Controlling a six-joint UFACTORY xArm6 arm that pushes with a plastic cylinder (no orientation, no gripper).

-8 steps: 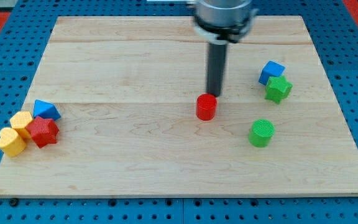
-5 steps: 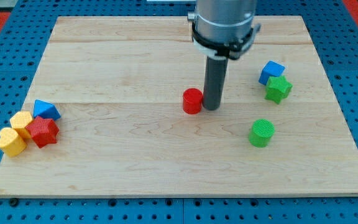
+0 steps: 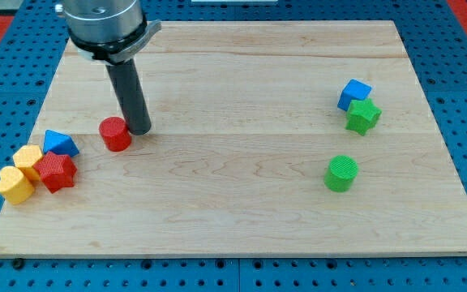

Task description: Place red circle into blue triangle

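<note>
Resting on the pale wooden bench (image 3: 233,203), my tip (image 3: 139,130) is found touching the right side of the red round block (image 3: 115,134). No hand is fitted, so none is in view. The blue triangular block (image 3: 59,143) is seen near the red block's left, apart from it.

Eight blocks are sitting on the board: two red (image 3: 115,134) (image 3: 56,172), two blue (image 3: 59,143) (image 3: 353,93), two green (image 3: 363,116) (image 3: 341,173), two yellow (image 3: 28,157) (image 3: 14,184).
</note>
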